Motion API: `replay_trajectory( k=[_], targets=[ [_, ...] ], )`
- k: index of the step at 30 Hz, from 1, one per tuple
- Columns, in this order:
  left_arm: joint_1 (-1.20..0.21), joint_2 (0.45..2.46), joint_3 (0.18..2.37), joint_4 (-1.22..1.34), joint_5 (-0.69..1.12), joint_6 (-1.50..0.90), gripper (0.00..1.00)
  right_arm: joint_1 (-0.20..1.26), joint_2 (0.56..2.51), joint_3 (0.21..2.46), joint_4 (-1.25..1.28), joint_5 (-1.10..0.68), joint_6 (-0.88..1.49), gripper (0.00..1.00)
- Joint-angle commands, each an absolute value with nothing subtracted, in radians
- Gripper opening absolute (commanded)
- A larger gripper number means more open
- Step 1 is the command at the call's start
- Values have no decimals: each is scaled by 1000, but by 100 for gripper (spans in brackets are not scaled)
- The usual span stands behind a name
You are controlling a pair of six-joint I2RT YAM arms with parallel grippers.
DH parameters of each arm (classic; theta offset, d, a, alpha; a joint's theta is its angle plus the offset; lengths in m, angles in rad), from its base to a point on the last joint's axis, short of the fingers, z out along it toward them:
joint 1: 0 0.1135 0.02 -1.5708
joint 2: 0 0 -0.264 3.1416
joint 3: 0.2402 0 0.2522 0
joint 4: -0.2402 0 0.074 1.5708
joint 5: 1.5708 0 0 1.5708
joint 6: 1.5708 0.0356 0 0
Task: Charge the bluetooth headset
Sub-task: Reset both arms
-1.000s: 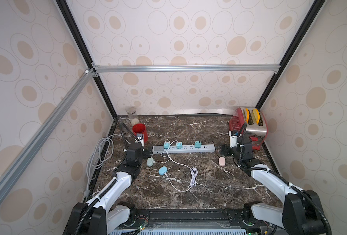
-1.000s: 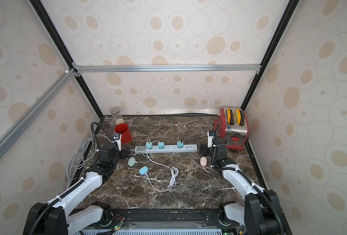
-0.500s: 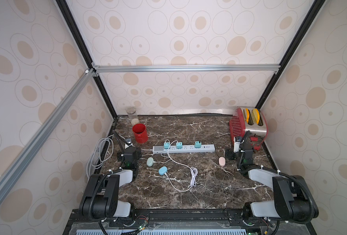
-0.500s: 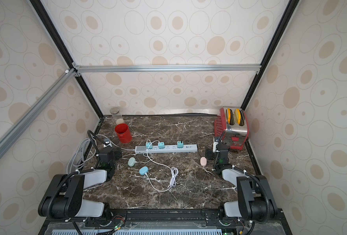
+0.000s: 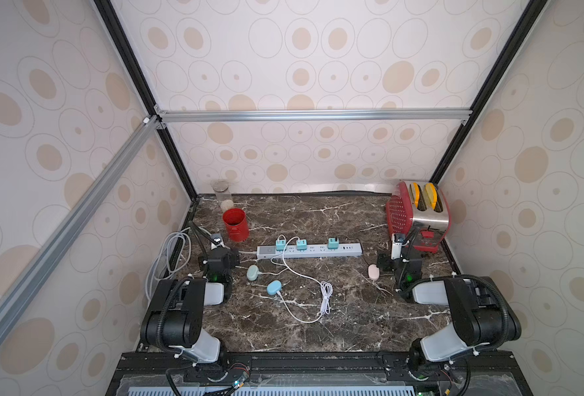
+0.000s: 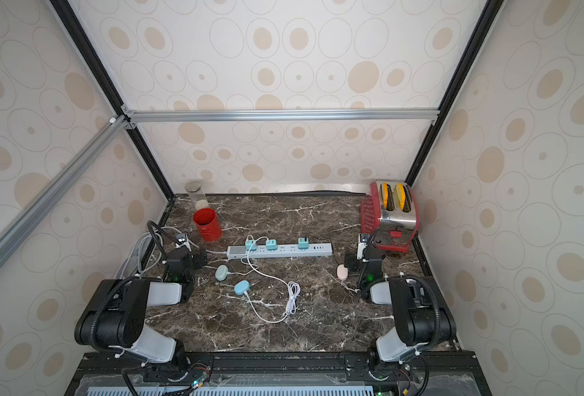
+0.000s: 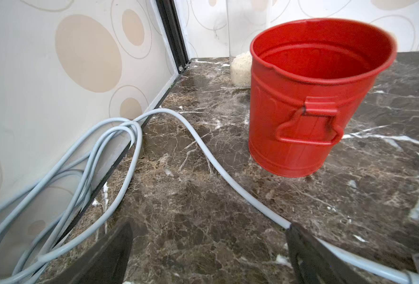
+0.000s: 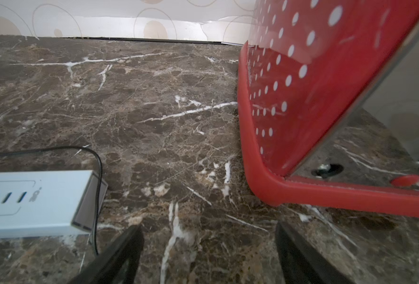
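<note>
Left gripper (image 7: 208, 233): spread wide, holding nothing, low beside the red bucket (image 7: 311, 98).
Right gripper (image 8: 208, 233): wide apart too, empty, between power strip (image 8: 31, 201) and red toaster (image 8: 314, 98).
Pink earbud case (image 5: 373, 272): on the marble top (image 5: 318, 219), just left of that gripper.
Blue earbud case (image 5: 274, 287): left of centre, white cable (image 5: 324, 298) touching it.
Green earbud case (image 5: 252, 273): just far-left of the blue one.
Teal chargers (image 5: 300, 244): 3, plugged into the strip.

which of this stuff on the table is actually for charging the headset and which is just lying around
For the job:
- long white power strip
- three teal plug-in chargers
- thin white coiled cable
- pale green oval case, blue oval case, pink oval case

Just lying about:
- red metal bucket
- clear glass jar of white grains
- red and steel toaster
</note>
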State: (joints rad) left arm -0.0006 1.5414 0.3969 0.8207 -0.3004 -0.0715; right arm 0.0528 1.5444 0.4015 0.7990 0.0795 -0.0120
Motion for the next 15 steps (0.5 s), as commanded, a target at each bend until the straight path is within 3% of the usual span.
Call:
replay_trajectory(
  k=[1, 15],
  targets=[
    [4, 1538, 411, 859, -292, -71, 99, 49, 1557, 407, 856, 83, -17, 89],
    [1, 1536, 414, 853, -290, -67, 99, 49, 1552, 414, 829, 84, -17, 100]
  ],
)
